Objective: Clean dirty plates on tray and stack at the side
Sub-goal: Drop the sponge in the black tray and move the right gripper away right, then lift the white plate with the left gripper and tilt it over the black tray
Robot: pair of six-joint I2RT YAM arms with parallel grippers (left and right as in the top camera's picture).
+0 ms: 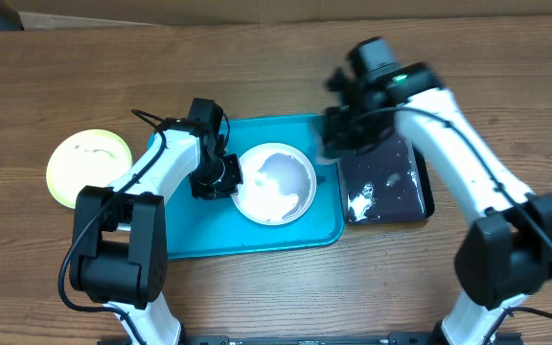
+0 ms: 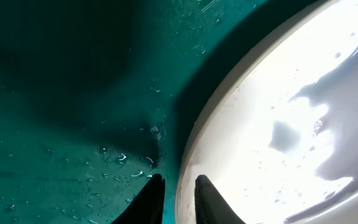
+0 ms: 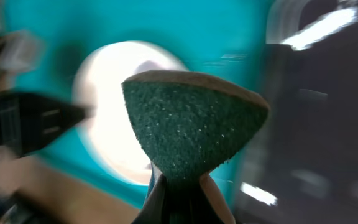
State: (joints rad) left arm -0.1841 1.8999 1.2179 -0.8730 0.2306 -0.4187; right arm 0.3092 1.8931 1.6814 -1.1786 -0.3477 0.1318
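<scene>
On teal tray (image 1: 257, 240), toward its 3 o'clock end: white plate (image 1: 274, 182), wet and glossy. My left gripper (image 2: 178, 196) at plate's 9 o'clock rim, fingers slightly apart, rim running between them; cannot tell whether they pinch it. My right gripper (image 3: 179, 190) clamped on green sponge (image 3: 194, 124), over black tray (image 1: 391, 196) lying at 3 o'clock of teal tray; view blurred. Pale yellow-green plate (image 1: 89, 168) on table (image 1: 257, 57), off teal tray's 9 o'clock edge.

A white plate (image 1: 274, 182) (wet, glossy) lies flat on the teal tray (image 1: 257, 240), right of centre; a pale yellow-green plate (image 1: 89, 168) sits off the tray, left of it.
</scene>
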